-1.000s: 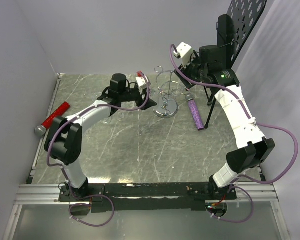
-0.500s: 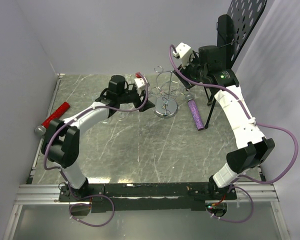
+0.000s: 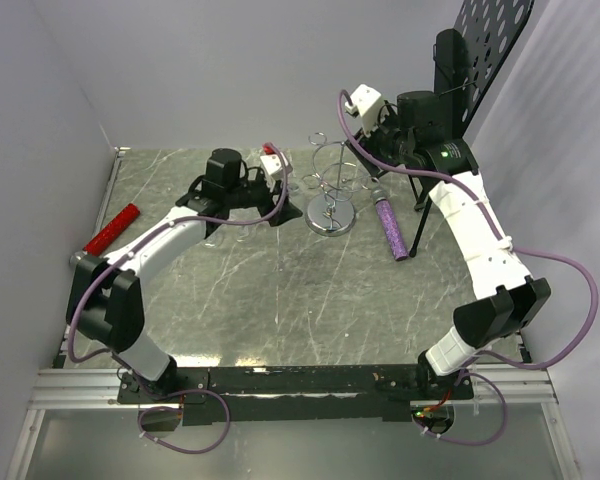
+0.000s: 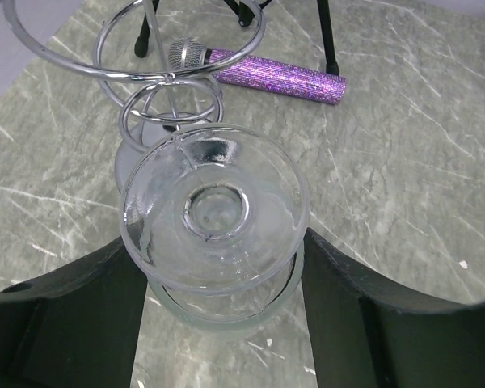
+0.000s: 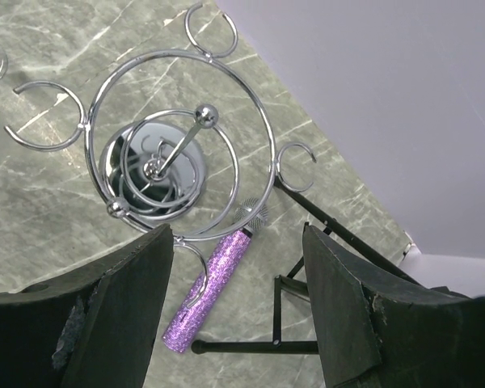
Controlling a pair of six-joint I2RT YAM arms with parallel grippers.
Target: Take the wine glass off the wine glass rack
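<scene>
Glass [image 4: 214,206] is held upside down in the left gripper [image 4: 221,259]. Its bowl is pinched between the two black fingers [image 4: 73,323], which are closed against its sides, and its round foot is turned up toward the wrist camera. It is carried clear of the table [image 4: 404,178], just beside the rack [image 4: 176,74] on the rack's left. In the left wrist view the rim of the foot overlaps the nearest small loop. Whether they touch cannot be told. The stem, seen end-on at the middle of the foot, lies outside that loop.

The right gripper [image 5: 236,234] is spread wide, and nothing is held between its fingers. It is hung above the rack, so the shiny disc base, the post and the ring of wire loops are seen from above, partly framed by the two fingers.

A purple microphone [image 3: 391,228] is laid flat on the table just right of the rack's base, with its mesh head toward the rack. A black stand [image 3: 450,60] with a perforated panel is set at the far right corner, behind the microphone, and its legs are planted near it. A red cylinder [image 3: 113,228] is laid near the left edge of the table, well apart from the rack.
</scene>
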